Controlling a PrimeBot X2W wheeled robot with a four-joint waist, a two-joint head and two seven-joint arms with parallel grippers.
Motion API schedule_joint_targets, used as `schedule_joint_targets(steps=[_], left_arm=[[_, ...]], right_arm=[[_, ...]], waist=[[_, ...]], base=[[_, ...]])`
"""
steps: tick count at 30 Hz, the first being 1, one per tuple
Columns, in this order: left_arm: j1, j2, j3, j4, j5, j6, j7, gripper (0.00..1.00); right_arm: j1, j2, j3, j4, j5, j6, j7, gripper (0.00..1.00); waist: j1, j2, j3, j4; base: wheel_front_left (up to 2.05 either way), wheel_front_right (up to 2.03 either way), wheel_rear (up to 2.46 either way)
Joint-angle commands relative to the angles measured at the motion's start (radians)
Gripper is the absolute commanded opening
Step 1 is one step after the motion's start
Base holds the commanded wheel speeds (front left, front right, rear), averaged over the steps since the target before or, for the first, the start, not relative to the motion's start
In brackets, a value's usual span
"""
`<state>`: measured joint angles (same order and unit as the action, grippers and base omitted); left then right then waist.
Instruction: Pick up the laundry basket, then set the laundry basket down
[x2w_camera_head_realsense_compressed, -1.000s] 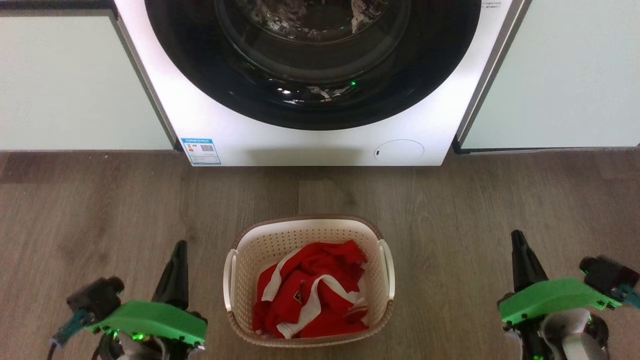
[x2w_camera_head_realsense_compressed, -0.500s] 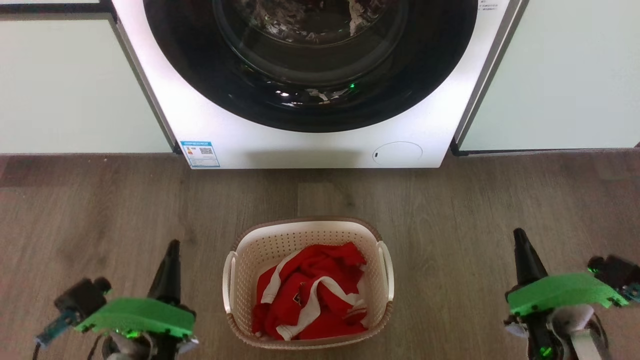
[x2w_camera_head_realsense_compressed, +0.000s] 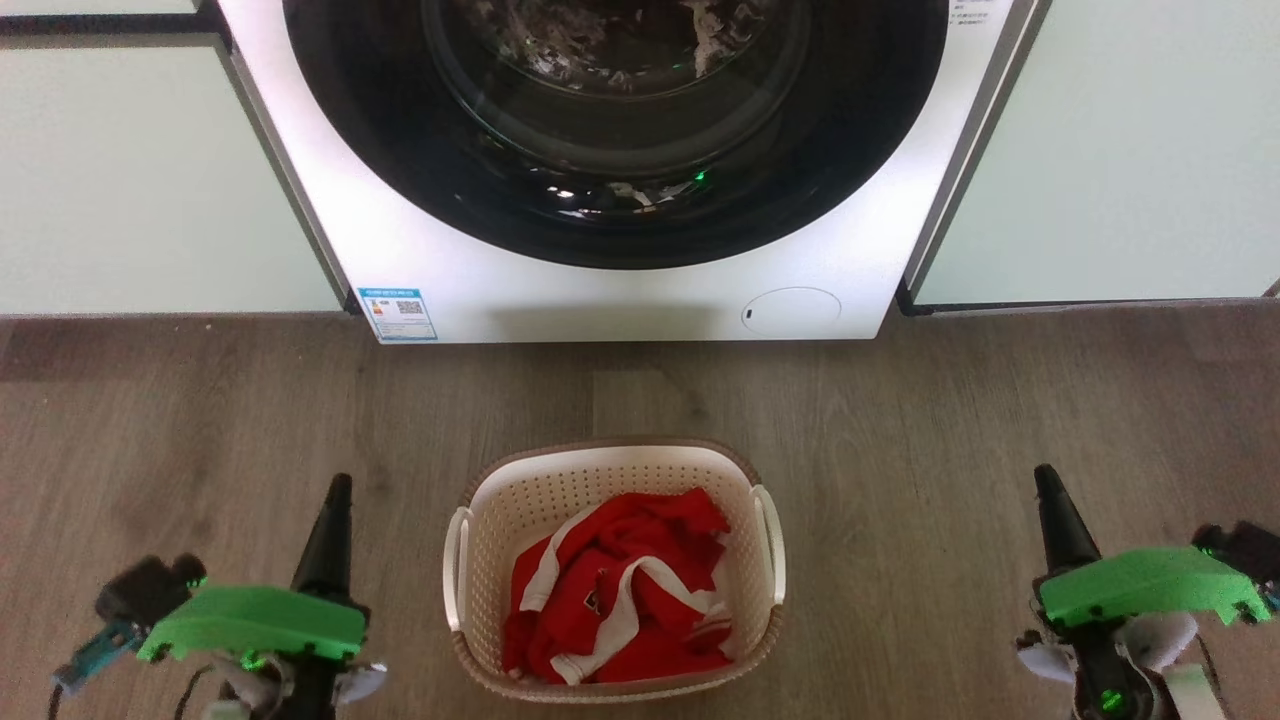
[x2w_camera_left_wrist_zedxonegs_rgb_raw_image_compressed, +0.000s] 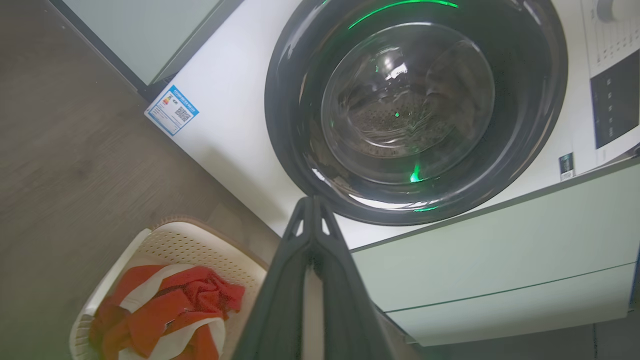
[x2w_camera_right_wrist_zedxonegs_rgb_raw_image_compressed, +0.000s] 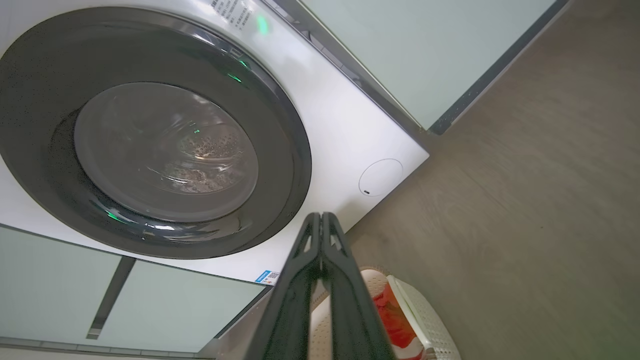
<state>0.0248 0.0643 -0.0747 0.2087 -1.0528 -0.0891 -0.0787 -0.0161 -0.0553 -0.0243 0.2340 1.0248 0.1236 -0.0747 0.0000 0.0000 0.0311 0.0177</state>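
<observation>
The laundry basket (x2w_camera_head_realsense_compressed: 500, 505) stands on the wooden floor in front of the washing machine, cream-white and perforated with a brownish rim and two white side handles. A red and white garment (x2w_camera_head_realsense_compressed: 620, 585) lies crumpled inside it. My left gripper (x2w_camera_head_realsense_compressed: 338, 485) hangs shut to the basket's left, well apart from its handle. Off to the right, my right gripper (x2w_camera_head_realsense_compressed: 1045, 475) is shut too, farther from the basket. The basket (x2w_camera_left_wrist_zedxonegs_rgb_raw_image_compressed: 170, 245) sits at the lower left of the left wrist view beside the shut left gripper (x2w_camera_left_wrist_zedxonegs_rgb_raw_image_compressed: 312, 200). The basket (x2w_camera_right_wrist_zedxonegs_rgb_raw_image_compressed: 425, 320) shows low in the right wrist view behind the shut right gripper (x2w_camera_right_wrist_zedxonegs_rgb_raw_image_compressed: 320, 216).
A large white washing machine (x2w_camera_head_realsense_compressed: 640, 290) with a dark round door stands straight ahead. Pale green cabinet fronts (x2w_camera_head_realsense_compressed: 140, 170) flank it on both sides. Bare wooden floor (x2w_camera_head_realsense_compressed: 900, 420) stretches around the basket.
Both grippers have drifted outward, away from the basket, and stay shut. The head view has shifted slightly, so the washing machine sits a little lower in it. The basket has stayed on the floor.
</observation>
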Motion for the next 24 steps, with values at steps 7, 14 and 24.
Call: schedule_joint_targets(steps=[7,14,24], left_arm=[[-0.065,0.019,0.048,-0.020,-0.099,-0.014,0.026,0.00],[-0.075,0.019,0.063,-0.012,-0.176,-0.018,0.046,0.00],[-0.089,0.018,0.085,0.000,-0.286,-0.024,0.076,0.00]], right_arm=[[-0.058,-0.017,-0.002,-0.022,0.103,0.005,0.028,0.00],[-0.062,-0.018,-0.010,-0.017,0.183,0.005,0.049,0.00],[-0.069,-0.018,-0.022,-0.011,0.297,0.006,0.078,0.00]], waist=[[0.0000,0.0000,-0.004,-0.003],[0.0000,0.0000,-0.008,-0.005],[0.0000,0.0000,-0.013,-0.008]], base=[[0.00,0.00,0.00],[0.00,0.00,0.00],[0.00,0.00,0.00]])
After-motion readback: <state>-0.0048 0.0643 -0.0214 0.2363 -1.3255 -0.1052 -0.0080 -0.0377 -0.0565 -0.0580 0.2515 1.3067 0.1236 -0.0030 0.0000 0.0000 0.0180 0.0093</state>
